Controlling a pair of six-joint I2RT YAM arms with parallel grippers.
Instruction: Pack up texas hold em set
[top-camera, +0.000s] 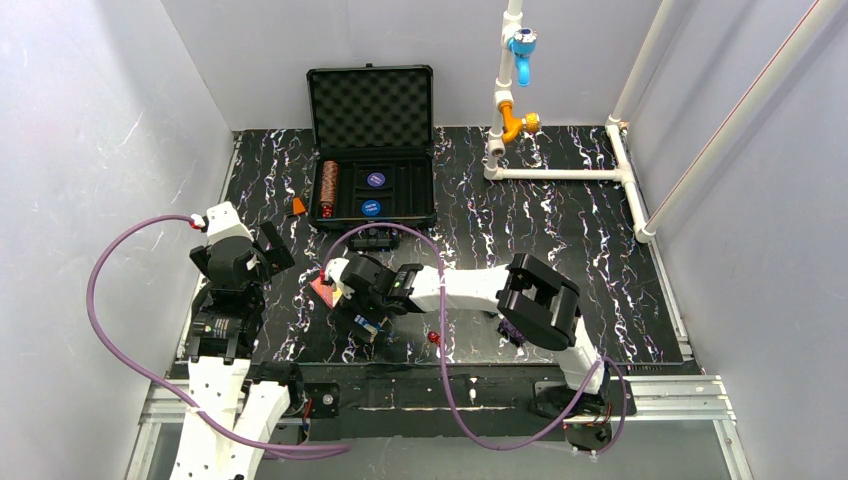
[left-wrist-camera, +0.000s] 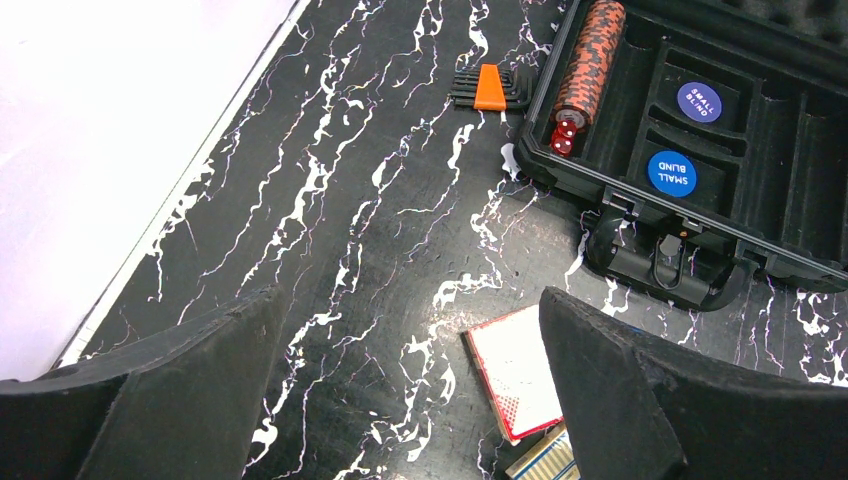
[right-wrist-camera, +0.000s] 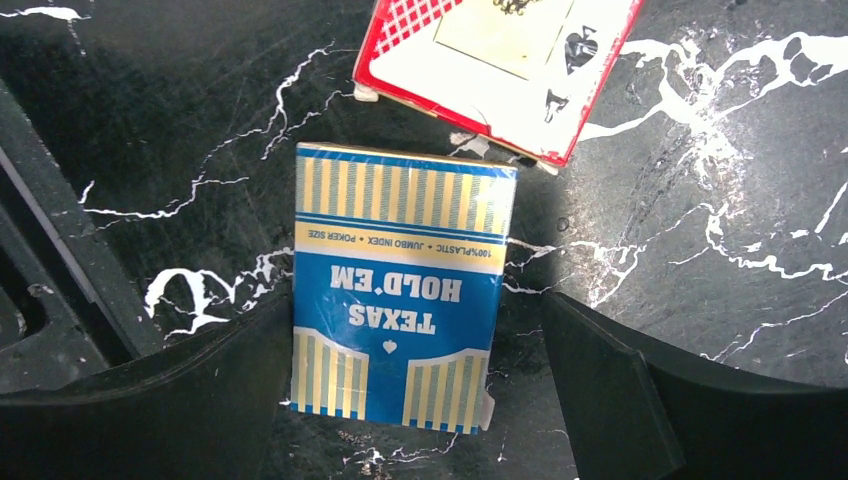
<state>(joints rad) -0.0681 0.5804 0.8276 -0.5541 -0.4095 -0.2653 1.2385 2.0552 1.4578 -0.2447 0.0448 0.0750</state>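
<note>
Left gripper (left-wrist-camera: 410, 300): jaws fully apart, nothing between them. It hangs over bare worktop (left-wrist-camera: 330, 200) near the left edge, probably parked so that it stays out of my other arm's way.

An orange hex-key holder (left-wrist-camera: 490, 88) lies just left of the case (left-wrist-camera: 600, 185); it does not belong to the set.

The case sits at the worktop's far edge, left of middle. Its foam lid (top-camera: 371, 105) stands open, so the tray is reachable from above. A brown-red chip stack (left-wrist-camera: 590, 60) lies in the leftmost slot with red dice (left-wrist-camera: 563, 135) at its near end. Two blue SMALL BLIND discs (left-wrist-camera: 671, 172) sit in the middle wells.

The red card box (right-wrist-camera: 500, 60) lies flat in front of the case. The blue card box (right-wrist-camera: 400, 300) is just beside it, nearer the near edge.

Right gripper (right-wrist-camera: 415, 315): jaws spread wide, straddling the blue box and gripping nothing. My judgement is that I am lined up to pinch its long sides.

A loose red die (top-camera: 433, 338) sits near the near edge, right of the cards.

Hard to make out:
- From above, my right gripper covers the blue box.
- The red box is cut off in both wrist views.
- The case's right slots are too dark to read.
- A further chip stack, a purple one, is partly hidden under my right arm.
</note>
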